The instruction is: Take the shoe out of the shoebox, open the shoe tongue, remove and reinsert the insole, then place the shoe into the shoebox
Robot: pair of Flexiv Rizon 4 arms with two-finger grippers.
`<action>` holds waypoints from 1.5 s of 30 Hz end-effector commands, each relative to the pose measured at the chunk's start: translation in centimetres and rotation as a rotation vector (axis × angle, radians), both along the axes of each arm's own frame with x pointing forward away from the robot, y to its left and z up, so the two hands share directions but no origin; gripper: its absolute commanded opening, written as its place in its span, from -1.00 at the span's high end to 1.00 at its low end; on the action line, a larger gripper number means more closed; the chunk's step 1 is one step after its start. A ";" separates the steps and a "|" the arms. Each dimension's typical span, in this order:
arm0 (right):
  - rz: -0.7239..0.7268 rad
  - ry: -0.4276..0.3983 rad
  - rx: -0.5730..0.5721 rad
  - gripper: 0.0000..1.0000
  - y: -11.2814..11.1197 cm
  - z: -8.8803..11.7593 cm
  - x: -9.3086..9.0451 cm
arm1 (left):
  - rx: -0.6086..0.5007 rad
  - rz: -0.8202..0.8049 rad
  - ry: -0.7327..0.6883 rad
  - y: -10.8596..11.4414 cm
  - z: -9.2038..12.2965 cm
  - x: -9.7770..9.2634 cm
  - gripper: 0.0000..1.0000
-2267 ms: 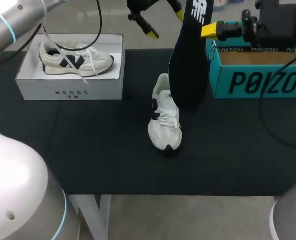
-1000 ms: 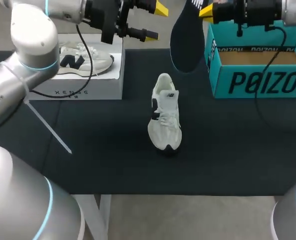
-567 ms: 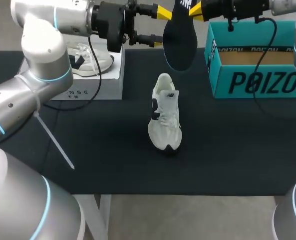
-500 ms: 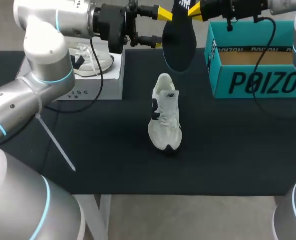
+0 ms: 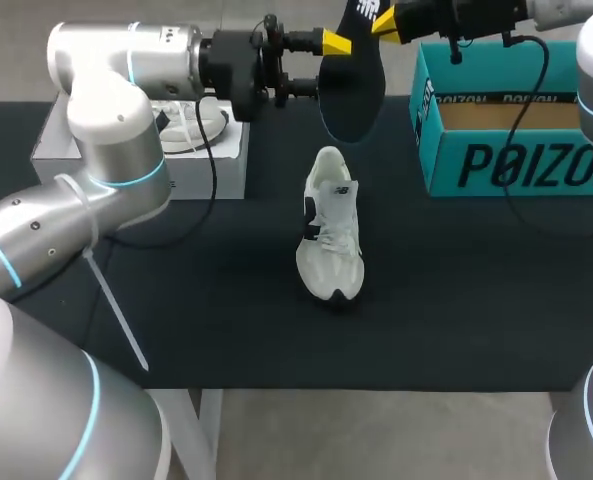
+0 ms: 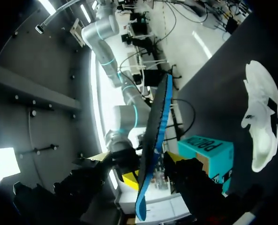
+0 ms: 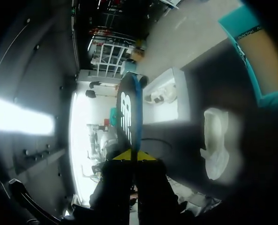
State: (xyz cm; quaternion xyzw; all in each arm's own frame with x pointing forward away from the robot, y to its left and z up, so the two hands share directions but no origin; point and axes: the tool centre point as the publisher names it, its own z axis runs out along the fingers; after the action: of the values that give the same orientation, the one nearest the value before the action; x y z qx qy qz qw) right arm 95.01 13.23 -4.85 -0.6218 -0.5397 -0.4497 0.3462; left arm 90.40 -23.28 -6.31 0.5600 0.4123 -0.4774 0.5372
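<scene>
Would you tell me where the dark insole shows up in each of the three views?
Head view: the insole hangs beyond the white shoe, at the far middle.
Left wrist view: the insole is edge-on between the left gripper's open fingers.
Right wrist view: the insole is upright, clamped in the right gripper.
Shared landmark: the white shoe.

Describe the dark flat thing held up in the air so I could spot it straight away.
Start at the teal box at the far right of the black table. Just left of it, above the white shoe lying on the table, the right hand pinches an insole. It is the only dark, flat, foot-shaped piece hanging in the air.
</scene>
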 end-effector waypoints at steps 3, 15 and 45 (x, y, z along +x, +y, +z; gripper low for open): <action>0.000 0.007 0.002 1.00 0.1 -0.1 0.1 | -0.004 0.004 -0.007 -0.1 -0.1 -0.2 1.00; -0.025 0.023 0.021 1.00 -0.5 -0.1 -0.2 | -0.030 0.021 0.014 -0.9 -1.0 0.0 1.00; -0.075 -0.073 0.093 -1.00 -3.5 1.0 -5.8 | 0.023 0.014 0.195 -0.7 -2.0 2.7 1.00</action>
State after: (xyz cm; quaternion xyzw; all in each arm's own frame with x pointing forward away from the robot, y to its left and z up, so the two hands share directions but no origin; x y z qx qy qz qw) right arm 90.05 10.06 -3.77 -0.6066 -0.5091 -0.5077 0.3391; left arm 92.51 -24.00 -8.45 0.5196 0.4577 -0.5172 0.5030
